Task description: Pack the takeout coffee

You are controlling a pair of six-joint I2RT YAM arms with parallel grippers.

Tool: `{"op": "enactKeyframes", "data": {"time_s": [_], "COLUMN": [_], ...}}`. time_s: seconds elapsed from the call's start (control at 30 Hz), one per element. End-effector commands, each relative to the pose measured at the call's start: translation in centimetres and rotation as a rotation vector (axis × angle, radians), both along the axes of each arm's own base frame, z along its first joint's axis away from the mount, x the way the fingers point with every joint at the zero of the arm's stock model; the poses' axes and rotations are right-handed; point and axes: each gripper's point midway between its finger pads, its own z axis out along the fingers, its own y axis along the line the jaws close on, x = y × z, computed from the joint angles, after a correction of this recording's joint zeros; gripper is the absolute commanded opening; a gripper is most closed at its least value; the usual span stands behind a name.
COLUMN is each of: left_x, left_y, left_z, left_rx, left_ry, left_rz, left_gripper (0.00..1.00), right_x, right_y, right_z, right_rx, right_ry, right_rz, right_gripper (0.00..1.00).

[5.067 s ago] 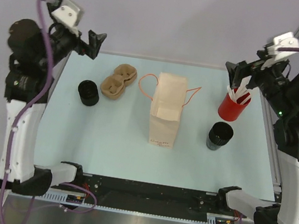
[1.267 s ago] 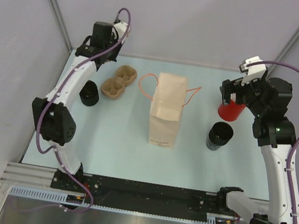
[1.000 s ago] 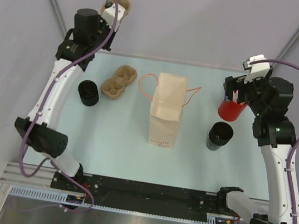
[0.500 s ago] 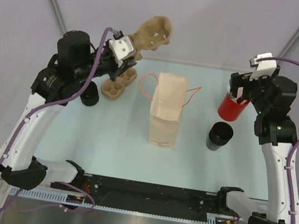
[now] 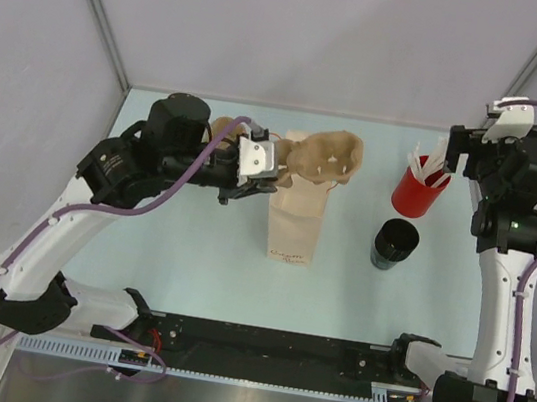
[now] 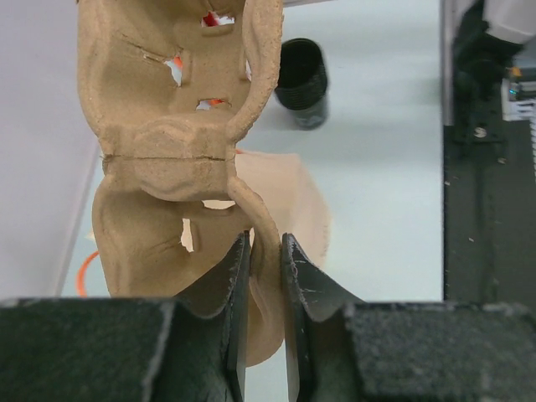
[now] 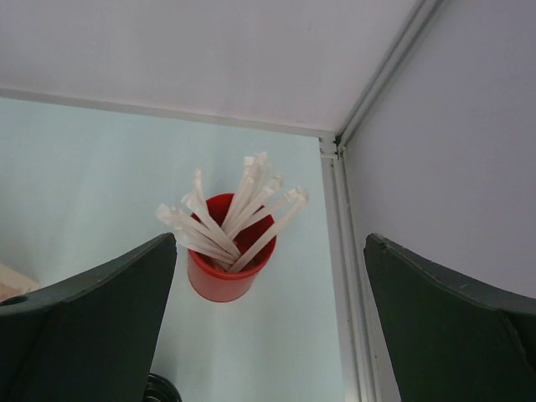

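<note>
Over the desk (image 5: 189, 260), the left hand (image 6: 265, 244) pinches a pulp cup carrier (image 5: 328, 157) by its rim above the paper bag (image 5: 294, 230); its arm masks one of the two takeout coffees from view. Beyond, the right hand (image 7: 270, 241) gapes wide near a red cup (image 7: 219, 280).

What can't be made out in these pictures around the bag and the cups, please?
- One of the two takeout coffees: seen in no view; in the top view the left arm may be covering it.
- Paper bag mouth: top view, covered by the cup carrier held in the left hand.
- Tall black cup: right wrist view, cut off by the bottom edge.
- Second carrier: top view, mostly behind the left arm.
</note>
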Motion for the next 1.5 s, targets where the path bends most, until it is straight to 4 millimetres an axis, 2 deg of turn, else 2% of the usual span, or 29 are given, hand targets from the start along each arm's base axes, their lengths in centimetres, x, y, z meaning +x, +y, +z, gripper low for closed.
{"op": "enactKeyframes", "data": {"time_s": [0.0, 0.1, 0.23, 0.37, 0.47, 0.57, 0.7, 0.8, 0.97, 1.1, 1.23, 1.33, 1.47], "left_x": [-4.5, -6.8, -8.9, -10.9, -11.6, -11.4, -9.7, -9.2, -9.2, -9.4, -8.6, -7.9, -5.9], "left_y": [-0.4, -0.9, -1.7, -3.7, -5.3, -7.2, -9.5, -10.6, -12.0, -13.3, -14.9, -15.5, -15.9], "left_z": [1.9, 1.6, -0.2, -2.7, -4.2, -6.4, -10.1, -12.5, -16.1, -19.2, -22.0, -22.9, -24.8], "left_rx": [-0.040, -0.032, 0.013, 0.085, 0.120, 0.159, 0.182, 0.187, 0.207, 0.240, 0.268, 0.267, 0.301], "left_ry": [-0.012, 0.009, 0.033, 0.060, 0.067, 0.073, 0.096, 0.126, 0.194, 0.258, 0.324, 0.366, 0.358], "left_rz": [-0.157, -0.241, -0.331, -0.422, -0.450, -0.452, -0.382, -0.349, -0.307, -0.274, -0.205, -0.136, -0.016], "left_gripper": [0.12, 0.12, 0.12, 0.11, 0.11, 0.11, 0.11, 0.12, 0.11, 0.10, 0.08, 0.08, 0.07], "right_x": [0.0, -0.2, -0.8, -2.0, -3.0, -4.0, -5.8, -6.7, -8.0, -8.7, -9.2, -9.4, -9.7], "right_y": [-2.1, -3.0, -3.4, -3.8, -4.2, -4.7, -5.1, -5.1, -3.9, -1.7, -0.5, -0.2, -0.2], "right_z": [1.3, 1.0, 1.2, 1.1, 0.6, 0.1, 0.3, 0.3, 1.1, 0.9, 0.4, 0.2, -0.1], "right_rx": [0.052, 0.070, 0.065, 0.063, 0.067, 0.072, 0.059, 0.048, 0.044, 0.071, 0.087, 0.077, 0.059], "right_ry": [-0.042, -0.032, -0.033, -0.023, 0.003, 0.024, 0.021, 0.025, 0.003, 0.011, 0.033, 0.044, 0.054], "right_rz": [-0.050, -0.074, -0.087, -0.120, -0.137, -0.159, -0.180, -0.184, -0.137, -0.034, 0.026, 0.042, 0.050], "right_gripper": [1.00, 1.00, 1.00, 1.00, 1.00, 1.00, 1.00, 1.00, 1.00, 1.00, 0.99, 1.00, 1.00]}}
